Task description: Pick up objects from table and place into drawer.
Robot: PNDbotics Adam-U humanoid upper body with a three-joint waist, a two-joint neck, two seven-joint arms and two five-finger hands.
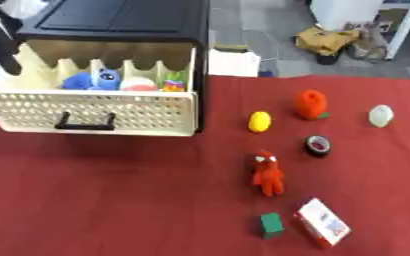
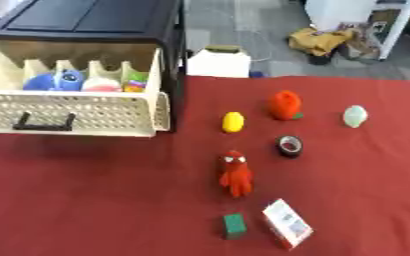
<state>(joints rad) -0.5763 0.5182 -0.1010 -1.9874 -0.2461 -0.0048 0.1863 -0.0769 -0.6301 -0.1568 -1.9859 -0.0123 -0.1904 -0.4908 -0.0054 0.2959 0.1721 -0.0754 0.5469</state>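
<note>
The drawer stood pulled out of its black cabinet, at the far left of the red surface. It was cream-coloured with a perforated front and a black handle. Inside the drawer, behind the front wall, lay a blue plush toy, a white and pink round thing just to the right of it, and a small multicoloured thing at the right end.

The left hand showed at the upper left edge, above the left corner of the drawer; it was black, and I could not tell whether its fingers were spread or closed. At the right edge of the right eye view a dark shape was visible, too little to say what it was.

All the other objects lay to the right of the drawer. Nearest to it was a yellow lemon-shaped toy. Further right stood an orange-red plush fruit, and still further a pale egg-shaped thing. A black tape roll lay nearer to the robot than the plush fruit. In front of the lemon-shaped toy lay a red plush figure. Closest to the robot were a green block and, just beside it on the right, a white and red box.
</note>
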